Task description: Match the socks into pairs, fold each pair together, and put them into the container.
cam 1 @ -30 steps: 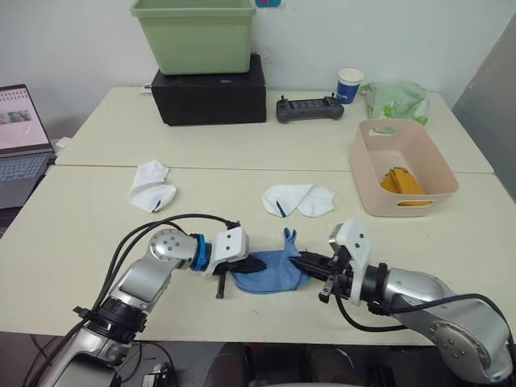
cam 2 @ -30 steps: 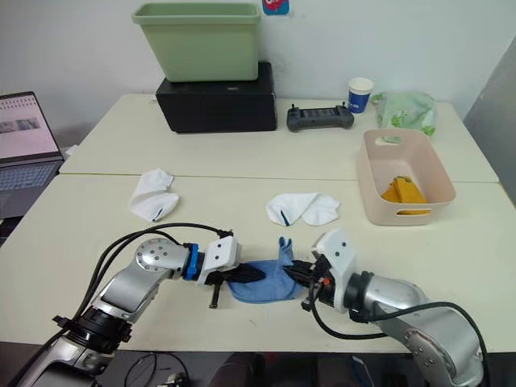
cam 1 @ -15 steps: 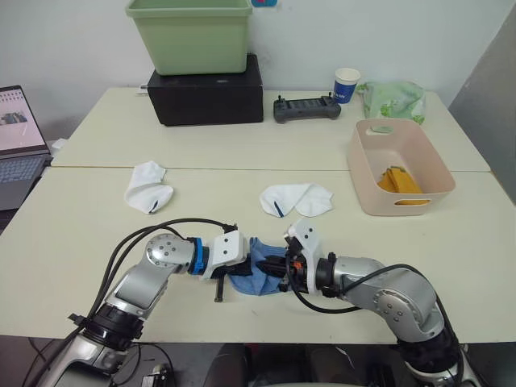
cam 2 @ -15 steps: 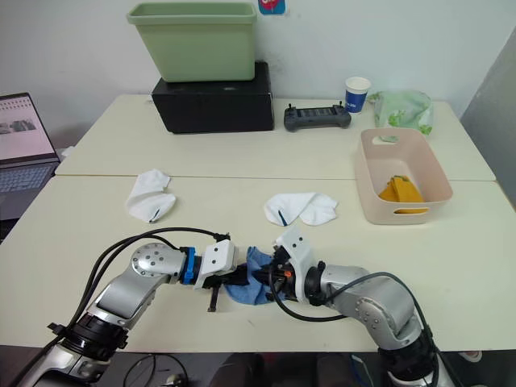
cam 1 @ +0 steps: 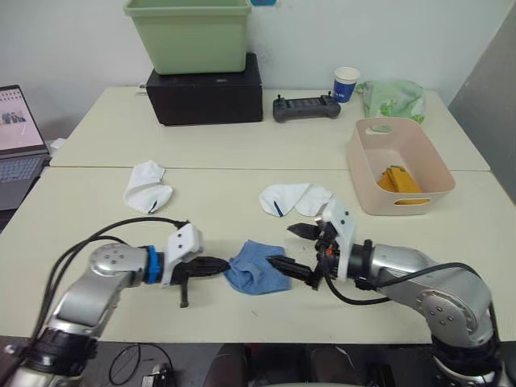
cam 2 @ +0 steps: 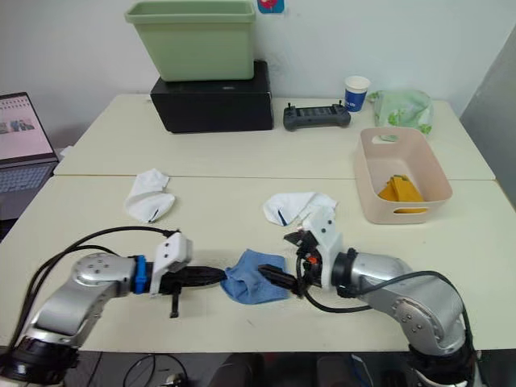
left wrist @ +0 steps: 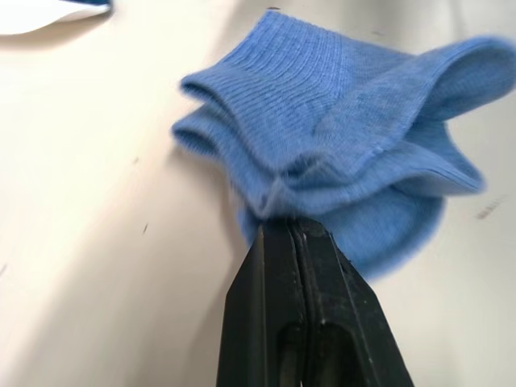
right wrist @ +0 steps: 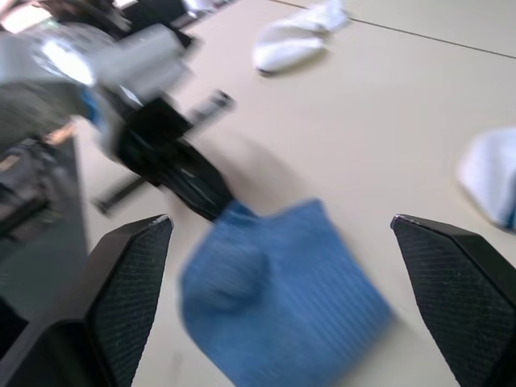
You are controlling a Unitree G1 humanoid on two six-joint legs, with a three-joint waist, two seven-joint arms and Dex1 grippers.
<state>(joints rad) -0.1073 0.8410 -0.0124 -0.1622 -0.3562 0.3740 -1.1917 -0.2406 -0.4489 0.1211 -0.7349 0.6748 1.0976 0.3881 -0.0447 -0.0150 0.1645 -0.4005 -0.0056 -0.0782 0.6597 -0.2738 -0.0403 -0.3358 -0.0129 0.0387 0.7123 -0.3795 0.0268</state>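
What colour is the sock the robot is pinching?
Light blue. The folded sock shows best in the left wrist view, pinched by the left gripper.

We saw bare bench (cam 1: 226,189) between the two white socks (cam 1: 147,186) (cam 1: 296,198); the pink container (cam 1: 401,165) stood open, well right of them.

No text, label or number can be read.
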